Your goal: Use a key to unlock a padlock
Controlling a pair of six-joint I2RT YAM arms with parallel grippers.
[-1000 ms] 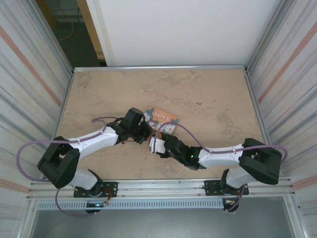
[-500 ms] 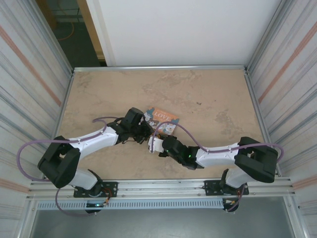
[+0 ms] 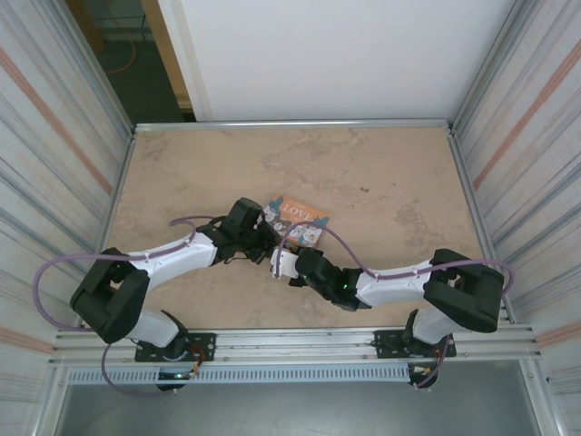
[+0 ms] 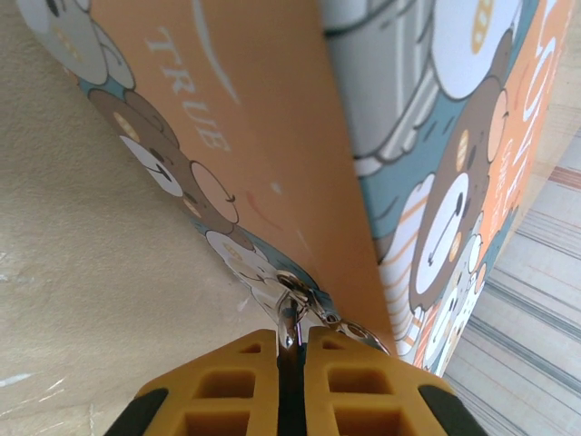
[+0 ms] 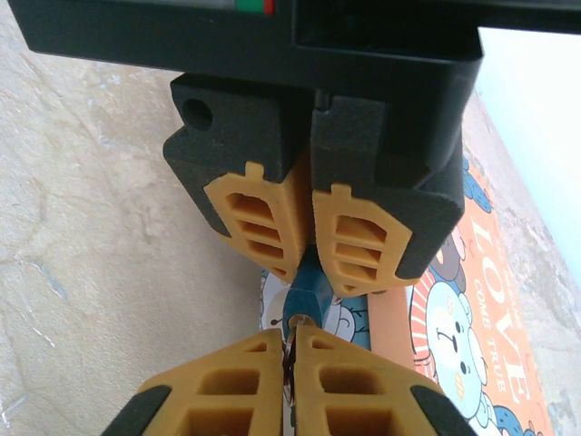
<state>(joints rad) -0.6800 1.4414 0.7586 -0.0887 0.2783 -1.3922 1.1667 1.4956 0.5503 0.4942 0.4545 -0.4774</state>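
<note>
Most of the padlock (image 5: 303, 292) is hidden, only its blue end being seen pinched between the closed pads of the left gripper (image 5: 311, 271), just ahead of the closed right gripper (image 5: 292, 352), in which any catch cannot be made out, while the picture box (image 5: 472, 309), its contents concealed, is seen just beyond both.

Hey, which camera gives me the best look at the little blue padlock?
Right wrist view: the padlock sits mid-frame, pinched by the left gripper, keyhole end toward the camera. Left wrist view catches silvery metal, maybe its shackle, against the box. Top view: too small to tell.
</note>
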